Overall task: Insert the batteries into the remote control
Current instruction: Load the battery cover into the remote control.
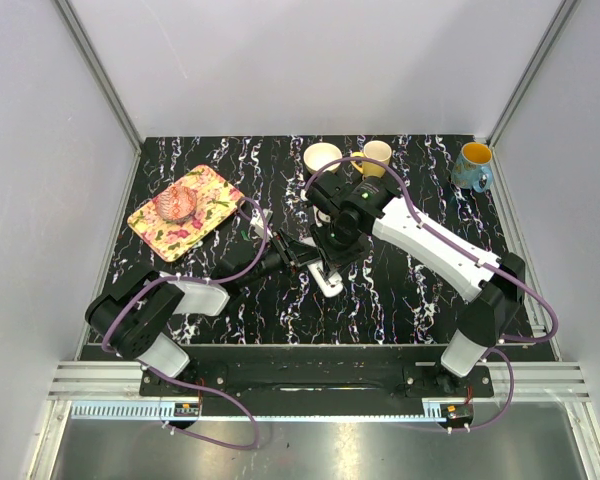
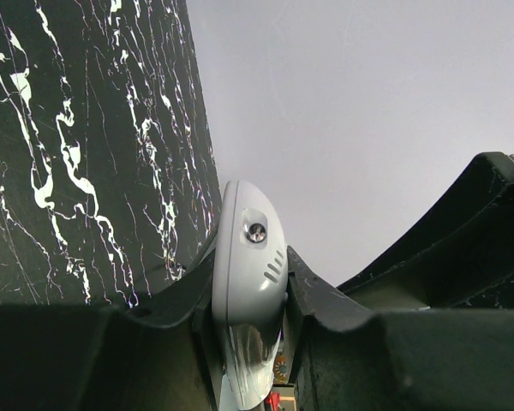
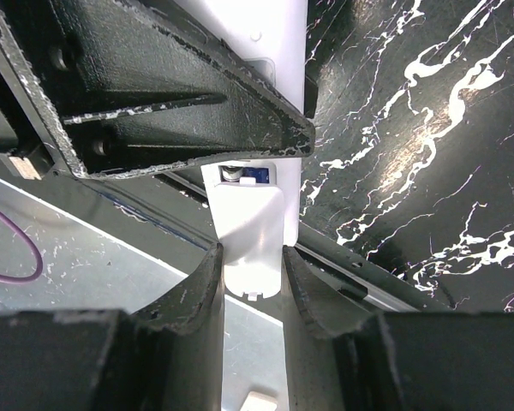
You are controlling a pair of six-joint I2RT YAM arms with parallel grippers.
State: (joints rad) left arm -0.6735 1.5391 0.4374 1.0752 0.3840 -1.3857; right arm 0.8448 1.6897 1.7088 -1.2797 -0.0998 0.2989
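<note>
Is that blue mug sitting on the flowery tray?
No, the blue mug stands at the far right, well apart from the floral tray at the left.

No text, brand, number or sign can be read in any of the views. The white shell of the remote control carries a screw and a few moulded slots, but no print that can be made out. Two small coloured tags sit on the metal rail at the near edge of the bench, well toward the arm bases from the remote control, and they are too small to read.
</note>
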